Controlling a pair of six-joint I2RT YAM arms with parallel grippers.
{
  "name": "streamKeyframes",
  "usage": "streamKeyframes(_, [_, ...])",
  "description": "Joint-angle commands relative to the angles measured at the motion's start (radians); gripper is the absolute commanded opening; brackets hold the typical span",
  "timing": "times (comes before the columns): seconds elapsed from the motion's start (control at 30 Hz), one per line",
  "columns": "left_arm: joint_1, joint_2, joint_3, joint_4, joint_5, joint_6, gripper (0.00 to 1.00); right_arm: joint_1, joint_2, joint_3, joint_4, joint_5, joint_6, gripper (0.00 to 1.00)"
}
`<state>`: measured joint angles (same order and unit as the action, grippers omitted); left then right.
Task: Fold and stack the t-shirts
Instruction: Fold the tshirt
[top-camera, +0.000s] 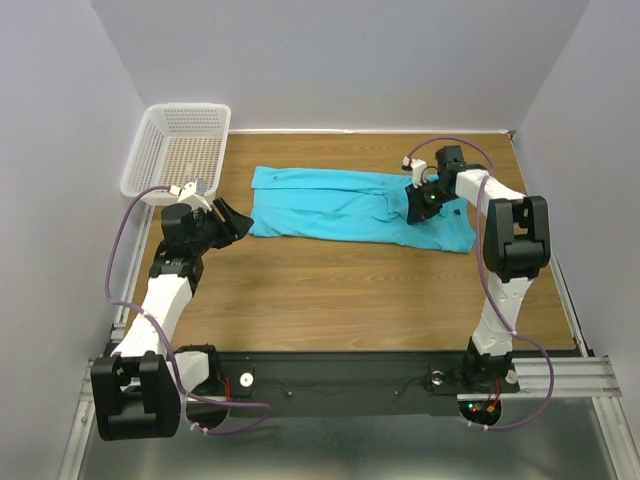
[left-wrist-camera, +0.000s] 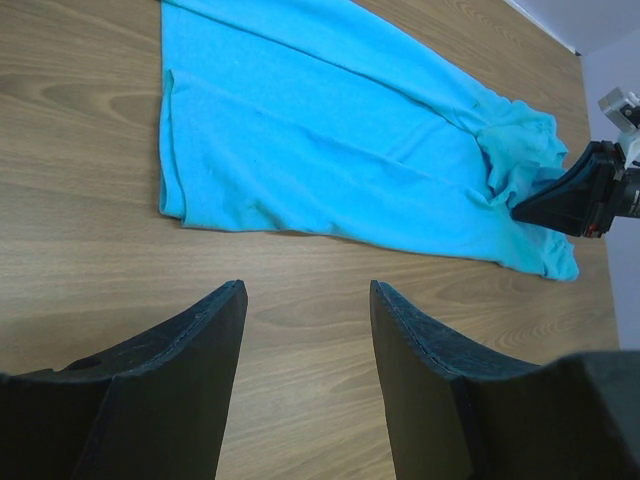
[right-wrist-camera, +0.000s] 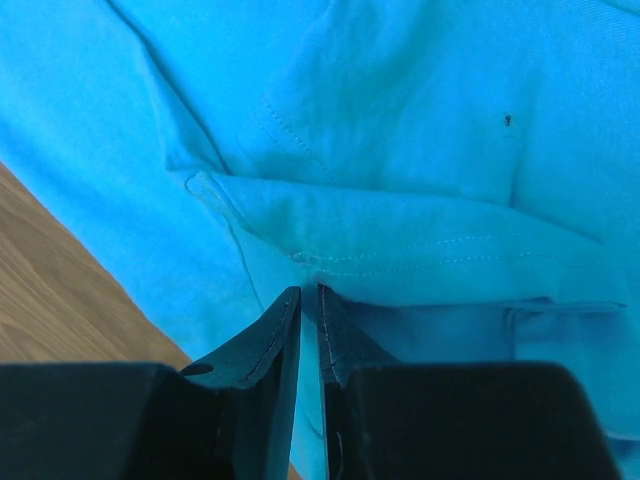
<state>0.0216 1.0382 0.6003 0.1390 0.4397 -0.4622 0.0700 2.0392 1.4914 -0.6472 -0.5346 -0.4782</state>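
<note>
The turquoise t-shirt (top-camera: 340, 205) lies folded lengthwise into a long strip across the back of the wooden table. It also shows in the left wrist view (left-wrist-camera: 330, 130) and fills the right wrist view (right-wrist-camera: 400, 150), where a small dark mark (right-wrist-camera: 507, 119) shows. My right gripper (top-camera: 417, 208) is down on the shirt's right part, its jaws shut on a thin fold of the cloth (right-wrist-camera: 309, 300). My left gripper (top-camera: 237, 222) is open and empty, just left of the shirt's left edge, above bare wood (left-wrist-camera: 305, 330).
A white mesh basket (top-camera: 180, 150) stands at the back left corner, behind my left arm. Grey walls close in the table on three sides. Bare wood (top-camera: 340, 290) lies between the shirt and the arm bases.
</note>
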Motion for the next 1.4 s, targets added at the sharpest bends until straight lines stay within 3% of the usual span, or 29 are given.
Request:
streamKeyframes(0.0, [0.005, -0.023, -0.004, 0.056, 0.024, -0.007, 0.63, 0.01, 0.036, 0.049, 0.018, 0.028, 0.03, 0.18])
streamKeyframes(0.37, [0.006, -0.03, 0.001, 0.045, 0.022, -0.006, 0.63, 0.013, 0.144, 0.311, 0.09, 0.119, 0.182, 0.21])
streamKeyframes(0.67, [0.008, -0.032, 0.003, 0.037, 0.024, -0.001, 0.63, 0.013, 0.202, 0.406, 0.103, 0.144, 0.24, 0.27])
streamKeyframes(0.77, [0.008, -0.041, 0.007, 0.028, 0.017, 0.003, 0.63, 0.014, 0.175, 0.379, 0.098, 0.078, 0.198, 0.29])
streamKeyframes(0.93, [0.009, -0.033, 0.0, 0.034, 0.022, 0.008, 0.63, 0.013, 0.05, 0.233, 0.096, 0.074, 0.096, 0.51])
streamKeyframes(1.37, [0.012, -0.027, 0.0, 0.033, 0.03, 0.011, 0.63, 0.013, 0.113, 0.262, 0.084, -0.007, 0.141, 0.46])
